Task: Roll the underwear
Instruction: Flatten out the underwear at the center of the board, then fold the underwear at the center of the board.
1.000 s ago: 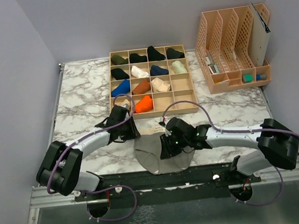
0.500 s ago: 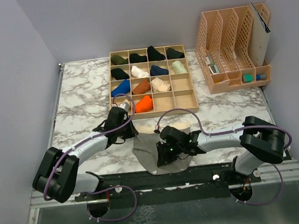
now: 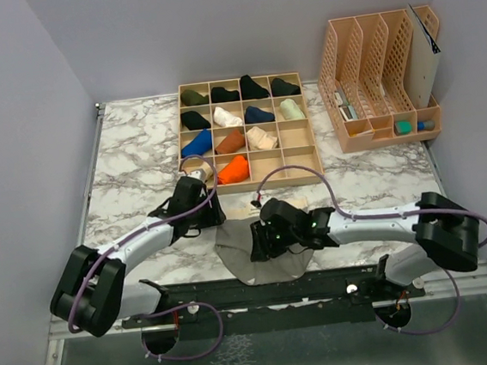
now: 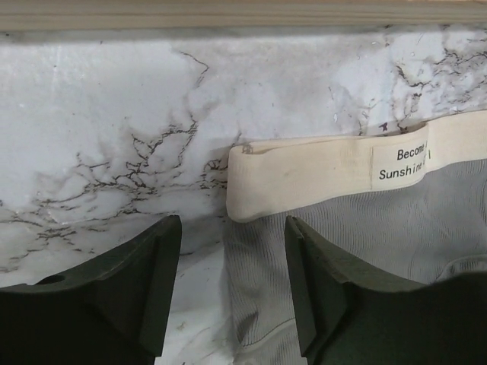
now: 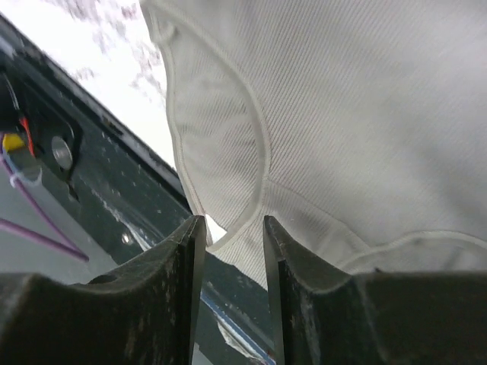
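Note:
The grey underwear lies flat at the table's near edge, its cream band on the far side. In the left wrist view the band carries a printed label above the ribbed grey cloth. My left gripper is open, its jaws astride the garment's left edge just below the band's end. My right gripper is open over the garment's near hem, which hangs over the table edge; its jaws are narrowly apart. A plain pale beige garment lies rolled in the wooden tray.
A wooden grid tray of rolled cloths stands behind the garment. A peach file holder is at the back right. The black rail runs along the near table edge and shows in the right wrist view.
My right gripper has shifted a little to the left over the grey garment's near part. My left gripper has stayed at the band's left end.

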Robot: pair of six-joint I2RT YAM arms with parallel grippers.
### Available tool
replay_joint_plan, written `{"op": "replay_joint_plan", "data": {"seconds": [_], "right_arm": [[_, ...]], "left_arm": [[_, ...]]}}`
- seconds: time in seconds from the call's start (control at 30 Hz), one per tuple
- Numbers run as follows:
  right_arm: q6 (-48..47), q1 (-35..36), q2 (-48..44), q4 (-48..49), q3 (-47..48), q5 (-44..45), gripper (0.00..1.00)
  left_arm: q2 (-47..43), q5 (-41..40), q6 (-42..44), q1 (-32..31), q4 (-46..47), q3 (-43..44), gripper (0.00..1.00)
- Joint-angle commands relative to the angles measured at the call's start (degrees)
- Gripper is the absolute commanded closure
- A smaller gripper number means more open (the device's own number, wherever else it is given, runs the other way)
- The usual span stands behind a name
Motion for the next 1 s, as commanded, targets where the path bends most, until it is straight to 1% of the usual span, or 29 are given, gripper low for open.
{"op": "replay_joint_plan", "data": {"seconds": [0.0, 0.07, 0.13, 0.27, 0.33, 0.43, 0.53, 0.63, 0.73, 0.83, 0.97], "right_arm": [[-0.6, -1.3, -6.7, -12.6, 3.9, 16.7, 0.60], [0.8, -4.4, -9.5, -17.6, 3.3, 21.6, 0.60], [1.3, -9.1, -12.7, -20.7, 1.3, 23.4, 0.63], [-3.5, -19.4, -18.3, -17.7, -4.6, 17.6, 0.63], [-6.3, -22.8, -18.4, -15.7, -5.0, 14.4, 0.63], [-8.7, -24.2, -15.4, -14.1, -3.0, 11.7, 0.63], [-8.9, -25.2, -10.6, -14.5, -0.7, 12.7, 0.64], [-8.1, -26.3, -6.3, -15.4, 0.1, 18.0, 0.64], [-8.6, -28.4, -3.5, -13.9, 0.3, 19.9, 0.65], [-8.4, -28.9, -1.9, -13.9, 1.2, 24.3, 0.65], [-8.6, -29.8, 2.3, -14.3, 2.5, 24.8, 0.65]], "left_arm": [[-5.1, -3.2, -3.7, 0.1, -5.6, 2.7, 0.36], [-8.7, -1.3, -4.9, 0.1, -5.8, 2.6, 0.35], [-12.0, 3.7, -5.2, 0.1, -4.5, 2.0, 0.35], [-15.0, 16.2, -6.1, -0.3, -0.1, -1.0, 0.36], [-15.1, 18.7, -6.3, -0.9, 0.7, -2.7, 0.38], [-14.0, 18.9, -6.9, -2.0, 1.3, -5.0, 0.40], [-13.0, 18.3, -7.9, -3.2, 1.7, -6.9, 0.42], [-12.8, 15.8, -8.7, -4.4, 1.5, -8.9, 0.43], [-12.3, 13.3, -9.0, -5.1, 1.4, -11.0, 0.43], [-10.6, 9.0, -9.7, -5.6, -1.5, -11.6, 0.44], [-9.0, 5.9, -10.8, -6.8, -1.9, -12.5, 0.45]]}}
